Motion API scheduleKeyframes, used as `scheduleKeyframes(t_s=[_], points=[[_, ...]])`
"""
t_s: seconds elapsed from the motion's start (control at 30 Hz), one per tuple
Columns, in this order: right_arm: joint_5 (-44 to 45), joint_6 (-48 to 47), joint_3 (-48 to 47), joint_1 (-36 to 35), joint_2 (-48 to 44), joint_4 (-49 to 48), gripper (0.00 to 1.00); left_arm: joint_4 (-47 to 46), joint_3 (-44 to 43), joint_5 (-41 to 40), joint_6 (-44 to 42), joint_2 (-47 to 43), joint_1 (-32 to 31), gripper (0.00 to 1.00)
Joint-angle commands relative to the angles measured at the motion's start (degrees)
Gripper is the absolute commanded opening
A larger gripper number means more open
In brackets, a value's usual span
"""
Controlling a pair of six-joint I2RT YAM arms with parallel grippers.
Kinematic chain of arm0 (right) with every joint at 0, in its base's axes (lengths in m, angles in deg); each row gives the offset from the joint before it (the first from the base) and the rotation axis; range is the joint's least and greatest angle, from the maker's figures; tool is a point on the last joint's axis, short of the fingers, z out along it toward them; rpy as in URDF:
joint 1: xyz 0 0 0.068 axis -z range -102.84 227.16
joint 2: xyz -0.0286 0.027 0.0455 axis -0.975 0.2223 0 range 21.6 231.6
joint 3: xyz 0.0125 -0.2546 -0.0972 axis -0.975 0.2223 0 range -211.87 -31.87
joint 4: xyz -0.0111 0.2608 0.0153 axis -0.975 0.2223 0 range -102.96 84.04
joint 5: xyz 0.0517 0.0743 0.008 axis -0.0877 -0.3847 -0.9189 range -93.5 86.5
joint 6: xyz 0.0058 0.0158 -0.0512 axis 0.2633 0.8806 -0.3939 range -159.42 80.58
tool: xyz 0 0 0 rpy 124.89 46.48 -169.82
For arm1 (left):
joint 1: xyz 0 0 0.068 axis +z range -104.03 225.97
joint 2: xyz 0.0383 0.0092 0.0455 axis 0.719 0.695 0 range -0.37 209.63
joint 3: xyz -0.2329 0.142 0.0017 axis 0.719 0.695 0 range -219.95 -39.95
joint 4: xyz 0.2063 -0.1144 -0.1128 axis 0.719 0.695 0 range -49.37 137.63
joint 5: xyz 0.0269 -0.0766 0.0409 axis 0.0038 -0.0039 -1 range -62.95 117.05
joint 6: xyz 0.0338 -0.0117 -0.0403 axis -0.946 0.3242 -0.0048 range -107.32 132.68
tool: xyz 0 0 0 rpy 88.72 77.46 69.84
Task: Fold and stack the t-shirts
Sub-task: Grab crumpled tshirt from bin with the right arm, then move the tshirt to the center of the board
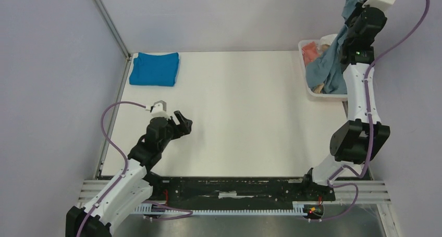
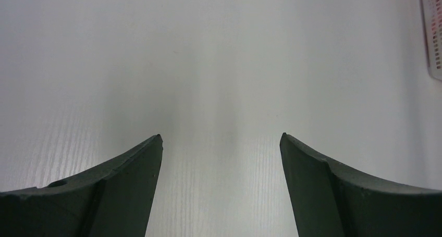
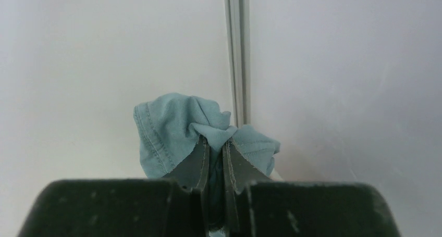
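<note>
Tub (image 1: 304, 65) below, right fingers (image 3: 194, 166) clamp the grey-blue t-shirt (image 3: 167, 127) aloft; left fingers (image 2: 125, 185) spread wide, empty.

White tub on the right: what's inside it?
A grey-blue shirt trails from the tub up to the right claw; salmon-pink cloth shows at its far end. Whatever lies beneath them is covered.

Looks like a robotics lab cell: blank grey walls (image 3: 94, 39) and an aluminium frame post (image 3: 237, 49) behind the right pincer (image 3: 215, 140), plain white table (image 2: 219, 60) under the left pincer (image 2: 221, 136).
</note>
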Motion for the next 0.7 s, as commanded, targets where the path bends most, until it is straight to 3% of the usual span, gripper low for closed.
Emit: scheduleKeyframes(t_s=[0.0, 0.23, 0.37, 0.57, 0.67], points=[[-6.6, 2.2, -2.1, 0.2, -4.2, -11.8, 0.0, -1.8, -1.5, -1.2, 0.0, -0.7, 0.1, 0.89], [-20.6, 8.8, -2.7, 0.2, -7.3, -21.1, 0.0, -2.1, -1.7, -1.1, 0.1, 0.4, 0.1, 0.89], [-28.3, 14.5, -5.8, -1.3, -7.1, -21.6, 0.0, -2.1, -1.7, -1.0, 0.0, 0.3, 0.1, 0.89], [-30.1, 6.3, -9.1, -14.8, -8.8, -21.5, 0.0, -2.1, -1.6, -1.0, 0.0, -0.1, 0.2, 0.89], [-31.8, 6.6, -12.1, -20.2, -8.3, -23.6, 0.0, -2.1, -1.6, -1.0, 0.0, -0.1, 0.1, 0.89]])
